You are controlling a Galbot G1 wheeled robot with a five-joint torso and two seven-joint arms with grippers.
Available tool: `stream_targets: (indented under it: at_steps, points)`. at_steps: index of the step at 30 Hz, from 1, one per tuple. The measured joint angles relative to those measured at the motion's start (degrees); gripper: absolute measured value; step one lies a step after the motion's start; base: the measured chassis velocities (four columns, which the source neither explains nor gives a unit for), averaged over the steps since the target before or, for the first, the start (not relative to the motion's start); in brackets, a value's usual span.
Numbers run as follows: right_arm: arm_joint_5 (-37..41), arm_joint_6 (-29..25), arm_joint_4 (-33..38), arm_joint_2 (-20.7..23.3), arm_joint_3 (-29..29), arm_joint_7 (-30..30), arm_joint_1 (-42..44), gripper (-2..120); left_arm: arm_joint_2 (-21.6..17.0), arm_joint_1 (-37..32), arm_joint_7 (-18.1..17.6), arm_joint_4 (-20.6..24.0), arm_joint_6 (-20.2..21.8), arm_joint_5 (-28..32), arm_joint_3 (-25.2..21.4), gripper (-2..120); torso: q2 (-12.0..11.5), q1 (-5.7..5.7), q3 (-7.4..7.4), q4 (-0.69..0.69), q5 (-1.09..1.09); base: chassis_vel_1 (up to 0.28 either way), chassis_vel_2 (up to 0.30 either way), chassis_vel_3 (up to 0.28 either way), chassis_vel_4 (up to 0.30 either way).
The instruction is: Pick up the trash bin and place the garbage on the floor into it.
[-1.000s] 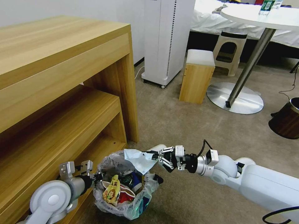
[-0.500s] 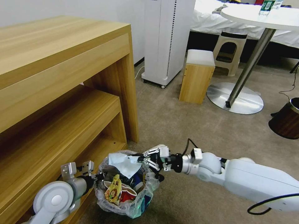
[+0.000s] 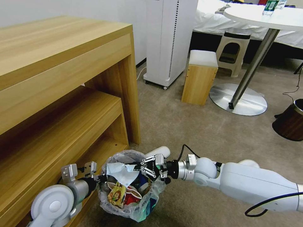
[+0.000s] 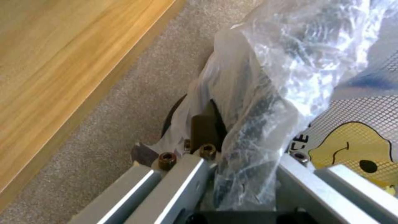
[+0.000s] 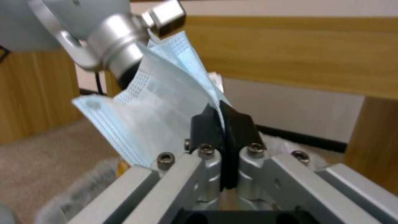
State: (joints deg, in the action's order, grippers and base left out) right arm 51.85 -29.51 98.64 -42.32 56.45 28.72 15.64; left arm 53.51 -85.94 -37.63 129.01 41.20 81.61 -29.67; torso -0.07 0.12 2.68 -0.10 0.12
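- Crinkled clear plastic bag [image 3: 132,206] spilled over the rim of the trash bin [image 3: 148,205], which I saw low in the head view, just beside the foot of the wooden desk [image 3: 63,63], over the beige carpet [image 3: 189,126].
- My left gripper [image 3: 100,179] sat at the bin's desk-side rim. In the left wrist view its dark fingers [image 4: 205,127] were closed on the bin's edge with the liner bunched between them [image 4: 248,124], so it held the bin.
- My right gripper [image 3: 139,167] reached in from the right, over the bin's mouth. Its jaws were pressed together on one edge of the light-blue face mask [image 3: 120,172].
- From the right wrist view, the black fingers [image 5: 207,124] pinched the mask [image 5: 157,105] and the rest of it fanned out loose toward the left arm's silver wrist [image 5: 120,46].
- In the head view the mask hung over the bin's opening, draped above the litter inside, with its far corner near the left gripper.
- Inside the bin I could make out a yellow snack wrapper [image 3: 115,194], something red-and-white [image 3: 129,197] and a dark blue item [image 3: 143,183]; I could not tell whether the mask touched them.
- Farther back on the carpet stood a white tall appliance [image 3: 169,41], a small wooden stool [image 3: 200,77], a round white table [image 3: 268,15] on a metal base, and a brown wood-look bin [image 3: 290,121] at the right edge, well apart from the arms.
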Motion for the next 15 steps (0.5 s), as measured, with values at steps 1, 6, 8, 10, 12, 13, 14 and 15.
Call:
stream_targets:
  at_steps: [1, 6, 8, 10, 12, 13, 14, 15]
  points:
    - [0.0, 0.0, 0.0, 0.0, 0.0, 0.0, 0.0, 4, 0.0, 0.0, 0.0, 0.0, 0.0, 0.0, 0.0, 0, 0.0, 0.00, 0.00, 0.00, 0.00, 0.000, 0.000, 0.000, 0.000]
    - [-1.4, -0.3, -1.5, 0.3, -1.1, 0.1, 2.0, 25, 0.0, -0.5, 0.0, 1.3, -0.1, 0.4, -0.3, 0, 0.0, 0.00, 0.00, 0.00, 0.00, 0.000, 0.000, 0.000, 0.000]
    - [-1.6, -0.3, -1.8, 0.3, -1.4, 0.3, 2.3, 30, -0.1, -0.6, 0.0, 1.4, -0.1, 0.5, -0.3, 0, 0.0, 0.00, 0.00, 0.00, 0.00, 0.000, 0.000, 0.000, 0.000]
    - [-1.7, -0.4, -2.0, 0.3, -2.1, 0.7, 2.9, 40, 0.0, -0.8, 0.0, 1.7, -0.1, 0.5, -0.5, 0, 0.0, 0.00, 0.00, 0.00, 0.00, 0.000, 0.000, 0.000, 0.000]
    - [-1.7, -0.4, -2.1, 0.3, -2.3, 0.8, 3.1, 45, 0.0, -0.9, 0.0, 1.8, -0.1, 0.5, -0.5, 0, 0.0, 0.00, 0.00, 0.00, 0.00, 0.000, 0.000, 0.000, 0.000]
    - [-1.8, -0.4, -2.2, 0.3, -2.5, 1.0, 3.3, 50, 0.1, -1.0, 0.0, 1.8, -0.1, 0.5, -0.5, 0, 0.0, 0.00, 0.00, 0.00, 0.00, 0.000, 0.000, 0.000, 0.000]
    - [-1.8, -0.4, -2.3, 0.3, -2.7, 1.2, 3.4, 53, 0.1, -1.0, 0.0, 1.9, -0.1, 0.5, -0.5, 0, 0.0, 0.00, 0.00, 0.00, 0.00, 0.000, 0.000, 0.000, 0.000]
    - [-2.0, -0.5, -2.5, 0.4, -2.9, 1.6, 3.6, 58, 0.1, -1.1, 0.0, 1.9, -0.1, 0.5, -0.6, 0, 0.0, 0.00, 0.00, 0.00, 0.00, 0.000, 0.000, 0.000, 0.000]
